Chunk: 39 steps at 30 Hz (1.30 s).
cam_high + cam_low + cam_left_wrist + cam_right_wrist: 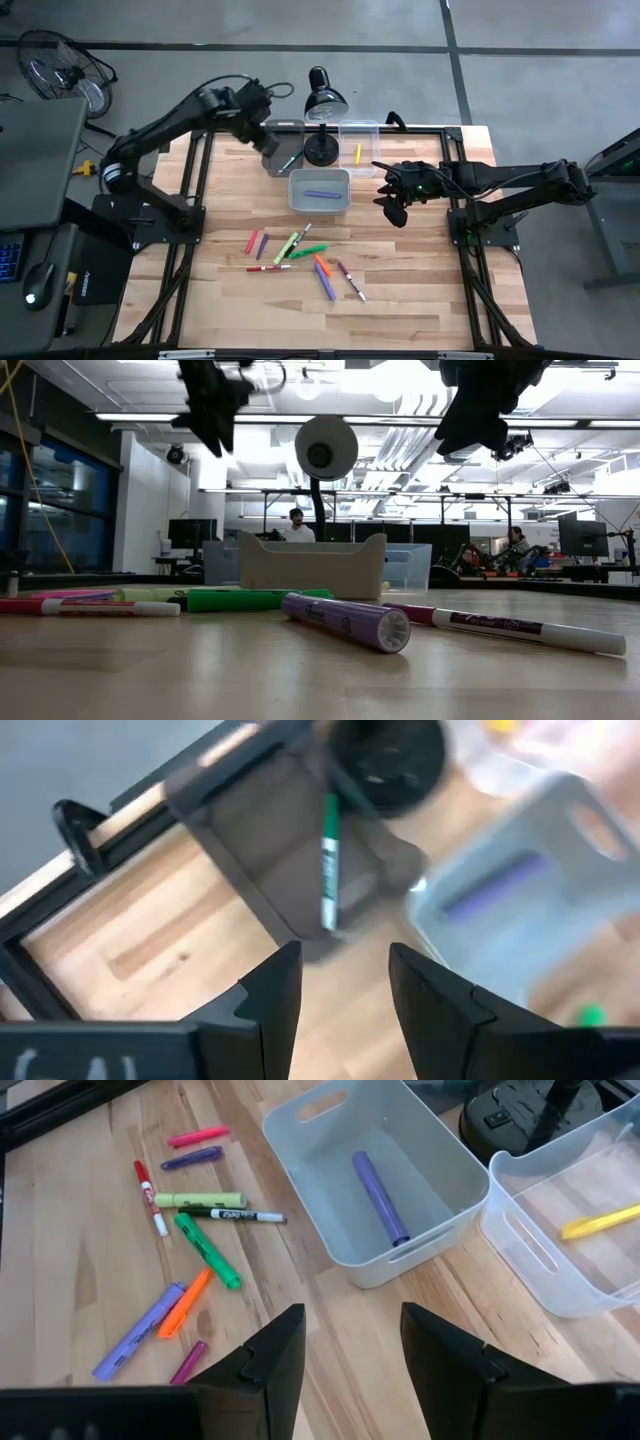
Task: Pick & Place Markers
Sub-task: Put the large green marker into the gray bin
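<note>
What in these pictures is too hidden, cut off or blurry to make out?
- Low view: what lies inside the nearest bin is hidden by its own front wall.
- Low view: both grippers are cut off by the top edge.
- Left wrist view: the yellow marker is blurred and cut off by the edge.
- High view: print on the loose markers is too small to read.
- Right wrist view: the lamp base is cut off by the edge.

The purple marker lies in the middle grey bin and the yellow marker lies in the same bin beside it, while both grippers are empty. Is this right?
Not quite. The thin yellow marker lies in the neighbouring clear plastic bin, not in the grey bin with the purple marker; the right wrist view shows this. The rest holds: the left gripper and the right gripper are empty.
</note>
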Available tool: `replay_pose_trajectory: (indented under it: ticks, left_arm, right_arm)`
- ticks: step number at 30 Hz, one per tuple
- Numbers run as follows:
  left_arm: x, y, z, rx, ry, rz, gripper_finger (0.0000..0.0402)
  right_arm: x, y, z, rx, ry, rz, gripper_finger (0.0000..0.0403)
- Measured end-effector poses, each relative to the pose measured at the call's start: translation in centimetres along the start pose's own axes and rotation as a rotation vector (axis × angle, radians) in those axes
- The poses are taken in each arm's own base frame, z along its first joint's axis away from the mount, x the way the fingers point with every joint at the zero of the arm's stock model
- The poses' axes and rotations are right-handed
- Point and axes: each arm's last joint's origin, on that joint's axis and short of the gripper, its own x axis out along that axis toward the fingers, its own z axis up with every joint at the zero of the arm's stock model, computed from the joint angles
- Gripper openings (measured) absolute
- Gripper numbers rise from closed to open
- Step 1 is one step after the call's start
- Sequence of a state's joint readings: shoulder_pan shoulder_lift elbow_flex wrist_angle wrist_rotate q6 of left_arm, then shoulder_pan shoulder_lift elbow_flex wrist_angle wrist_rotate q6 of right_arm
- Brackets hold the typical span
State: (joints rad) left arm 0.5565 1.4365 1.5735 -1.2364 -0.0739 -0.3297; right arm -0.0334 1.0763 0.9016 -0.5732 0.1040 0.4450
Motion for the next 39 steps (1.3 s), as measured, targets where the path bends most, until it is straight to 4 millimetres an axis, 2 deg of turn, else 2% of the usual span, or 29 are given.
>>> replay_pose_trajectory:
  ticks: [5, 11, 14, 19, 24, 33, 39]
  left_arm:
    - [-2.6, -2.2, -3.8, 0.037, -0.045, -0.06, 0.015]
    - [-3.8, -3.8, -10.0, -0.001, -0.033, -0.141, 0.015]
    - [-3.1, -4.6, -13.1, -0.004, 0.008, -0.156, 0.015]
    - [-1.4, -5.7, -17.7, 0.037, 0.063, -0.181, 0.015]
    - [0.6, -6.8, -21.3, 0.069, 0.089, -0.215, 0.015]
    - [3.1, -7.9, -25.2, 0.16, 0.028, -0.302, 0.015]
    - [4.6, -7.9, -26.8, 0.199, 0.027, -0.336, 0.015]
  right_arm:
    - [0.0, 0.0, 0.0, -0.017, 0.001, 0.01, 0.0154]
    - [0.6, 0.7, 0.3, -0.067, -0.026, 0.049, 0.0154]
    - [1.8, 1.2, 0.3, -0.074, -0.003, 0.079, 0.0153]
    - [4.4, 3.0, 0.1, -0.128, 0.009, 0.16, 0.0153]
    - [6.1, 4.1, -0.3, -0.059, 0.024, 0.181, 0.0152]
    - [7.0, 7.3, -1.9, -0.122, 0.038, 0.294, 0.0138]
    - [8.8, 10.0, -3.2, -0.159, -0.005, 0.296, 0.0138]
